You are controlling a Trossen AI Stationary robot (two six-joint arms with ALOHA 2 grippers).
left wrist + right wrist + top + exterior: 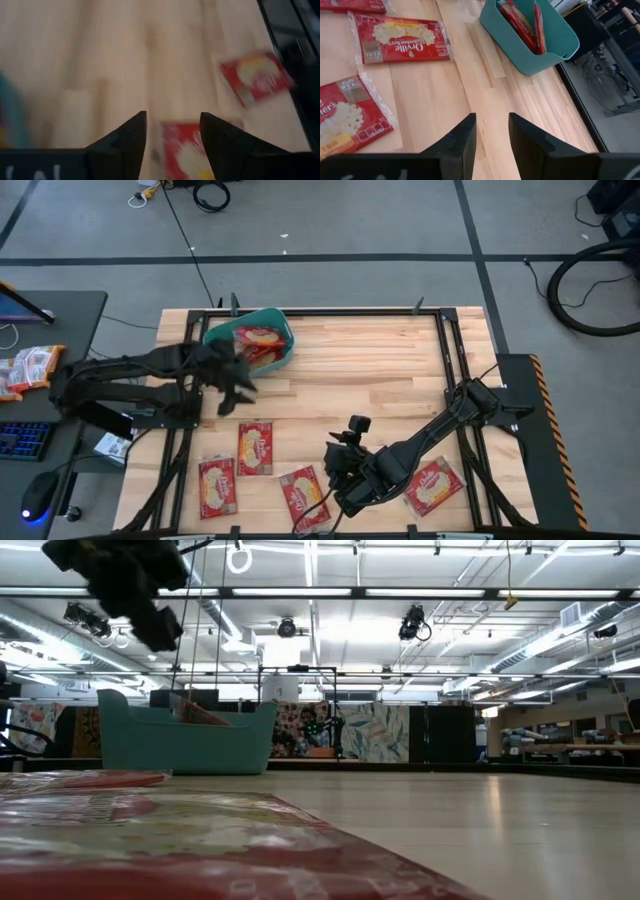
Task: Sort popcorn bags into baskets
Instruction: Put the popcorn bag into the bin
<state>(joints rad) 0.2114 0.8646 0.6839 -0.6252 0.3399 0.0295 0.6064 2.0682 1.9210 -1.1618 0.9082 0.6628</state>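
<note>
The teal basket stands at the table's far left and holds several red popcorn bags on edge. More bags lie flat near the near edge: two at the left, one in the middle and one under the right arm. My left gripper hovers open just near-side of the basket, raised above the table, over a bag. My right gripper is open, high over bare wood beside the middle bag. Neither gripper holds anything.
A black frame runs along the table's sides and far edge. Bare wood lies between the basket and the right arm. In the low view a bag fills the foreground. A side desk with packets stands left of the table.
</note>
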